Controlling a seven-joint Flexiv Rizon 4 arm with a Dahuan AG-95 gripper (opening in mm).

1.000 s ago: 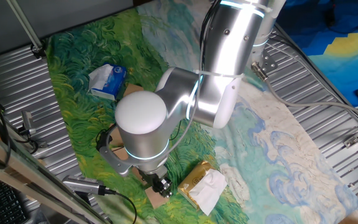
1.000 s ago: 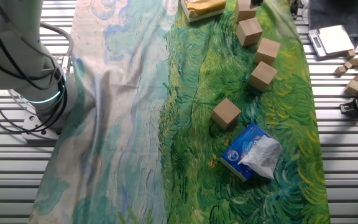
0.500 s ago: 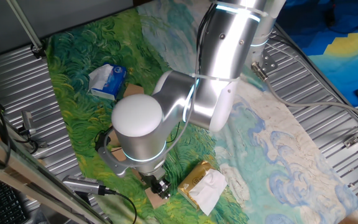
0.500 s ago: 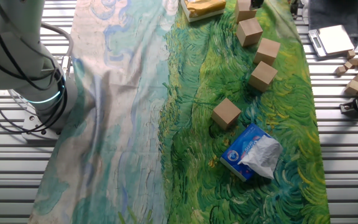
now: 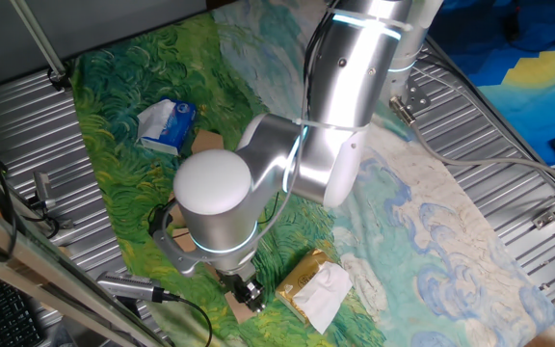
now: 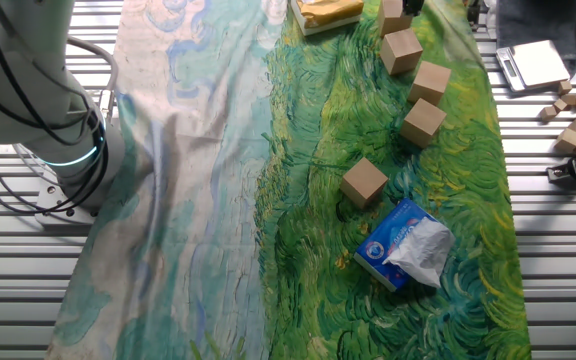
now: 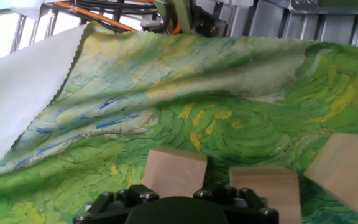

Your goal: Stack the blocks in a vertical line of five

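Note:
Five tan wooden blocks lie apart on the painted cloth. In the other fixed view one block [image 6: 365, 182] sits nearest the blue packet, then a second [image 6: 423, 121], a third [image 6: 431, 82] and a fourth [image 6: 401, 50] run toward the far edge. The fifth [image 6: 394, 14] is cut off at the top. My gripper [image 5: 250, 292] hangs low over that end block [image 5: 238, 306], and the arm hides most of the row. In the hand view a block [image 7: 174, 172] lies straight ahead of the black gripper housing [image 7: 178, 210], with another block [image 7: 267, 185] to its right. The fingers are partly open.
A blue-and-white packet [image 6: 405, 243] lies near the first block. A yellow packet with white tissue [image 5: 314, 285] sits right of the gripper. Ribbed metal table [image 6: 538, 280] borders the cloth. Small loose wooden pieces [image 6: 571, 120] and a pad [image 6: 536, 62] rest off the cloth.
The arm's elbow has shifted slightly to the left. The blocks and packets have not moved.

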